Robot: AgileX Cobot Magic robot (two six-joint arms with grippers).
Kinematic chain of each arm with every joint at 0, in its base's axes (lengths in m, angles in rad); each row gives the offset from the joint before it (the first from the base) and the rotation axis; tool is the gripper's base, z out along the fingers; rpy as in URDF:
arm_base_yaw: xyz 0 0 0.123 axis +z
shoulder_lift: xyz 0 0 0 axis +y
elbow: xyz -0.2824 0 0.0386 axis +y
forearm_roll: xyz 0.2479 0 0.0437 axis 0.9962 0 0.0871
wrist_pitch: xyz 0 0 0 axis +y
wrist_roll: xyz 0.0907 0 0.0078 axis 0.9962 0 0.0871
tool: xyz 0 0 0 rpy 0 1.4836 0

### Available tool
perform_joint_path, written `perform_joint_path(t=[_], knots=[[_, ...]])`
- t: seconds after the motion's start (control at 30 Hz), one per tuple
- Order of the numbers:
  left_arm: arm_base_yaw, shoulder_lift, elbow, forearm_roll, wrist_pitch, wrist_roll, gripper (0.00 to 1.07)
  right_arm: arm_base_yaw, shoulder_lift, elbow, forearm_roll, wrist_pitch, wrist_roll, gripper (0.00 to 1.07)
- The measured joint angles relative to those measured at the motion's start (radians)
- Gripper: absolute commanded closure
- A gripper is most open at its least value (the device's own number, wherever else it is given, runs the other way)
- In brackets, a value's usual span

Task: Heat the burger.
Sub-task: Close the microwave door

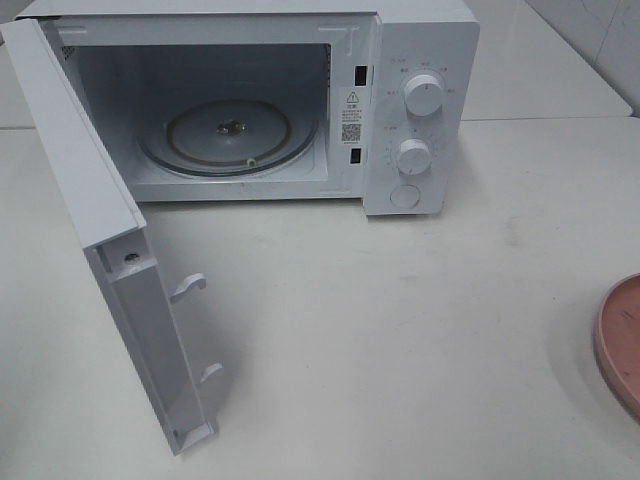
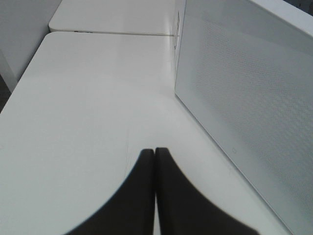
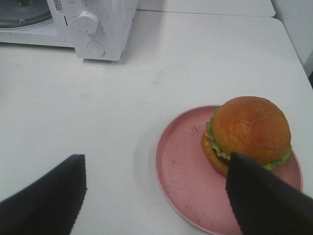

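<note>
The burger (image 3: 250,133) sits on a pink plate (image 3: 183,171) on the table (image 3: 146,88), near the open microwave (image 1: 400,100). The right pincer (image 3: 155,193) hangs spread above the plate; the left pincer (image 2: 155,161) is pressed together, empty, beside the microwave door (image 2: 249,98).

Microwave (image 1: 300,100) stood at the rear of the table (image 1: 400,350), door (image 1: 110,250) swung out to the left toward the front. Turntable (image 1: 230,135) lay inside the cavity. Two knobs (image 1: 424,95) sat one above the other on its right panel. Plate (image 1: 620,340) lay at the table's right edge, burger (image 3: 249,134) on it, toward one side.
</note>
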Motion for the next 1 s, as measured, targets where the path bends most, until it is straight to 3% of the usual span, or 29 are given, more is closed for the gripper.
perform_joint_path(t=[0.1, 0.27, 0.33, 0.57, 1.0], knots=[[0.000, 0.031, 0.035, -0.003, -0.081, 0.002, 1.07, 0.000, 0.000, 0.000, 0.000, 0.000, 0.000, 0.31], [0.000, 0.082, 0.101, -0.005, -0.254, 0.053, 1.07, 0.000, 0.000, 0.000, 0.000, 0.000, 0.000, 0.31], [0.000, 0.113, 0.164, -0.015, -0.447, 0.096, 1.07, 0.000, 0.000, 0.000, 0.000, 0.000, 0.000, 0.31], [0.000, 0.177, 0.245, -0.020, -0.687, 0.127, 1.07, 0.000, 0.000, 0.000, 0.000, 0.000, 0.000, 0.31], [0.000, 0.519, 0.252, -0.011, -1.024, 0.129, 1.07, 0.000, 0.000, 0.000, 0.000, 0.000, 0.000, 0.31]])
